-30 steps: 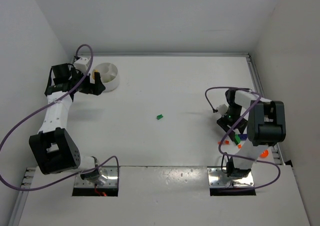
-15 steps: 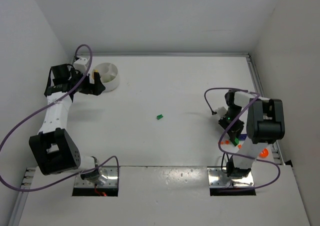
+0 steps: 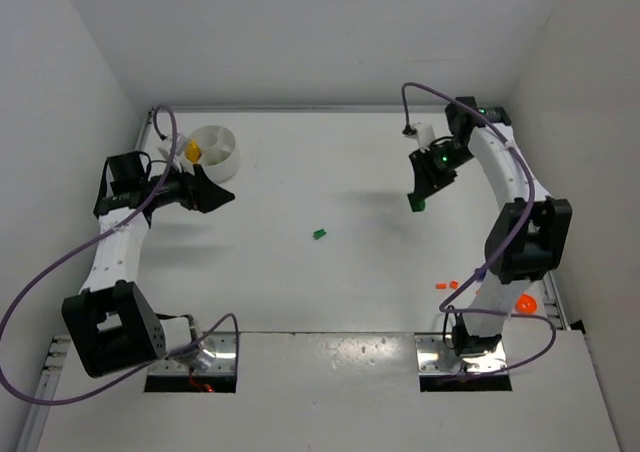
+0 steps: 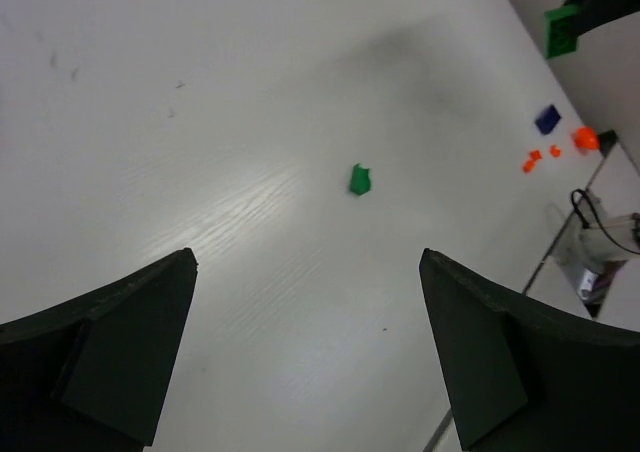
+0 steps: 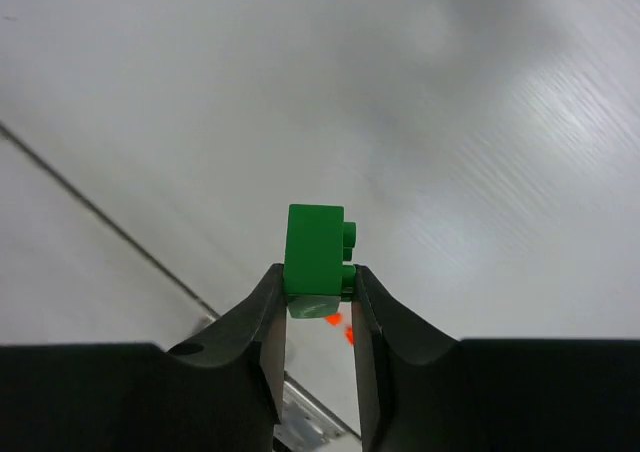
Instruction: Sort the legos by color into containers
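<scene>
Dish (image 3: 228, 159), yellow brick (image 3: 193, 152) seemingly inside; left pincer (image 4: 307, 272) apart, right pincer (image 5: 318, 287) clamping green brick (image 5: 314, 240)

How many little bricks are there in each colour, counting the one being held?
Green: 2, the held green brick in the right gripper and a loose green brick on the table.
Yellow brick: 1, in the white dish.
Blue brick: 1.
Orange or red: 4, a rounder piece and seemingly 3 tiny bits.
Total: 8.

The left arm (image 3: 112, 257) and right arm (image 3: 505, 167) are white, with black joint housings and looping purple cable (image 3: 404, 100). The left gripper (image 4: 308, 257) has dark wedge fingers (image 4: 110, 362). Shiny base plates (image 3: 430, 359) sit at 6 o'clock.
</scene>
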Controlling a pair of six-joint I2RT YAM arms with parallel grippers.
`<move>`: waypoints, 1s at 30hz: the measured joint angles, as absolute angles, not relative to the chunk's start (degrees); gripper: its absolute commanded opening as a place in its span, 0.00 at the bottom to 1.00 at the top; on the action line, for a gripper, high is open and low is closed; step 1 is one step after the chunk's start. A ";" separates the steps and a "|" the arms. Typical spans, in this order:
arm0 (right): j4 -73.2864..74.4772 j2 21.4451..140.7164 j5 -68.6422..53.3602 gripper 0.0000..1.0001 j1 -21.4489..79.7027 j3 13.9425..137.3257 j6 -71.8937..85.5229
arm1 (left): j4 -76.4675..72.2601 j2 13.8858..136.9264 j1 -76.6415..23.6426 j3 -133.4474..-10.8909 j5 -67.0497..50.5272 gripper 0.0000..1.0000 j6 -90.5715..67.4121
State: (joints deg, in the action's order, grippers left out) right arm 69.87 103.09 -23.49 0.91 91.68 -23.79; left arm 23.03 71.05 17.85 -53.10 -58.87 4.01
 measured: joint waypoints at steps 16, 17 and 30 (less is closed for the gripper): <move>70.00 110.19 -54.39 0.00 20.16 107.96 -14.55 | 0.43 60.29 -5.26 -47.31 -62.63 0.88 -22.33; 70.04 110.17 -56.53 0.00 20.60 108.03 -15.09 | -0.03 59.81 -6.94 -47.31 -61.87 0.87 -22.65; 63.26 101.27 -67.07 0.00 28.84 97.30 -18.15 | -1.04 63.20 -17.41 -49.78 -60.12 0.76 -22.46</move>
